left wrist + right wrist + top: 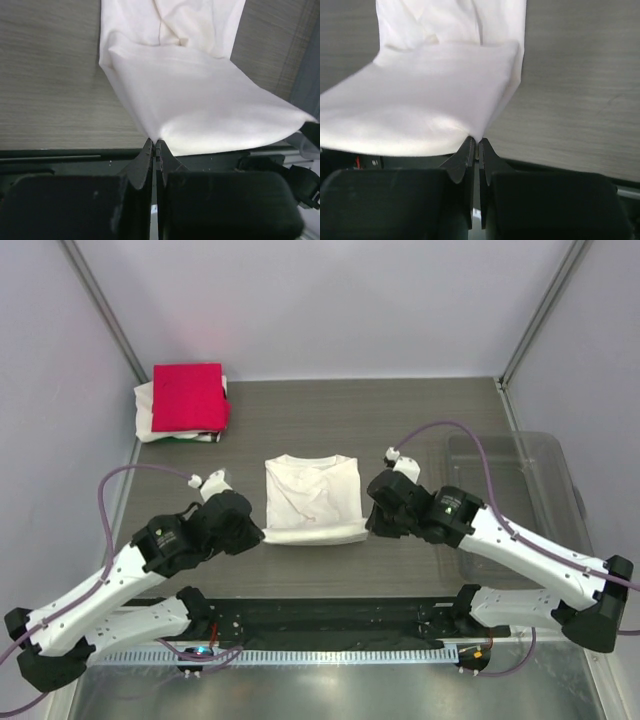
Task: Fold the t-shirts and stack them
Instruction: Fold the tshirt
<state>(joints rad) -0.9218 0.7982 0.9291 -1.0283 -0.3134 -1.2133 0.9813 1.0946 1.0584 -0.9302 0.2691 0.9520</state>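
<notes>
T-shirts: three. Centre white t-shirt (pixel 312 495), crimson t-shirt (pixel 187 397), back white t-shirt (pixel 143 406). Clear tub (pixel 512 455): one. Robot arms (pixel 110 582) (pixel 540 555): two.

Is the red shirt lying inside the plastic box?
No, the red shirt sits on a white shirt on the table, outside the box.

A grey wood-grain worktop (pixel 50 75) is spreading beneath my left tool (pixel 155 145); pale lilac walls (pixel 330 300) are standing beyond it, evenly lit.

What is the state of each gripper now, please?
Left gripper: closed, pinching the near left corner of the white t-shirt.
Right gripper: closed, pinching its near right corner.
</notes>
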